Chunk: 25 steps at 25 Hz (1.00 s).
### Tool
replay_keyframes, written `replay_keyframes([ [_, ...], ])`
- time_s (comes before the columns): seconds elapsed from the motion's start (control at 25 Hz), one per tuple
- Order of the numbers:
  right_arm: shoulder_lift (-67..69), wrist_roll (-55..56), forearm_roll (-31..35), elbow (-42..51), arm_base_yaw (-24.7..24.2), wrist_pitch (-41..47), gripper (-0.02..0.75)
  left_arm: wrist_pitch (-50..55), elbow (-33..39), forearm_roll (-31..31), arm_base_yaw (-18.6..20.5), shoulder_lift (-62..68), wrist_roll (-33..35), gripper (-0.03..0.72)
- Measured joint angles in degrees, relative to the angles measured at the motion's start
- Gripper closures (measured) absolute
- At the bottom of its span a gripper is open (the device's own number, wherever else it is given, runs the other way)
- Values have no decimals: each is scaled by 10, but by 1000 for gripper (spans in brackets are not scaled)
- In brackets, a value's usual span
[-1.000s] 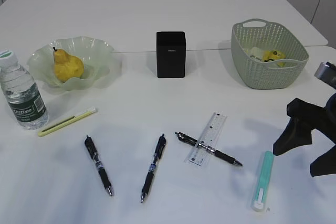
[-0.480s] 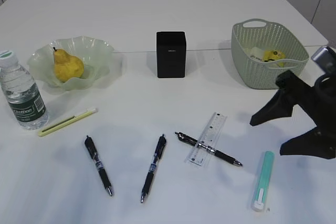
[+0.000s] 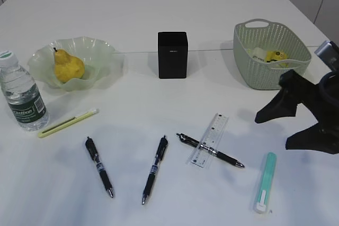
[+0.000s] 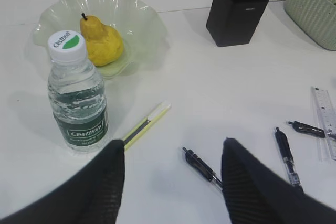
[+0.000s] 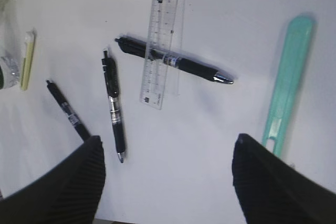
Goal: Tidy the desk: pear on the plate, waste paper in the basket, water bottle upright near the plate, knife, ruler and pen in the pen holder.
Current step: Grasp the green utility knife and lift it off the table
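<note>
Right jaws point(image 3: 295, 125) spread wide, empty, poised above bench point(image 3: 212, 14) for pick. Left jaws point(image 4: 173, 156) parted, empty.

Below right jaws: ruler point(image 5: 162, 35) lying across one black pen point(image 5: 173, 61); crossed pair likely complicates clean grasp. Two more pens point(image 3: 155, 168) toward left jaws. Teal knife point(image 3: 264, 182) just beside right jaws; yellow knife point(image 4: 147, 124) ahead of left jaws.

Pen holder point(image 3: 172, 54) beyond both jaws, no tool visible inside.

Pear point(image 4: 101, 40) on plate point(image 4: 147, 19); water bottle point(image 4: 77, 95) upright beside plate; waste paper point(image 3: 275, 55) in basket point(image 3: 265, 72), behind right jaws. These steps judged complete.
</note>
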Motion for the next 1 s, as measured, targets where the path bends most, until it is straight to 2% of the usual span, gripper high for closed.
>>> replay_keyframes([
  [0.24, 0, 0, -44, 0, 0, -7, 152, 0, 0, 0, 0, 0, 0, 279],
  [0.48, 28, 45, -114, 0, 0, 10, 152, 0, 0, 0, 0, 0, 0, 289],
  [1.0, 65, 75, -144, -4, 0, 8, 152, 0, 0, 0, 0, 0, 1, 294],
])
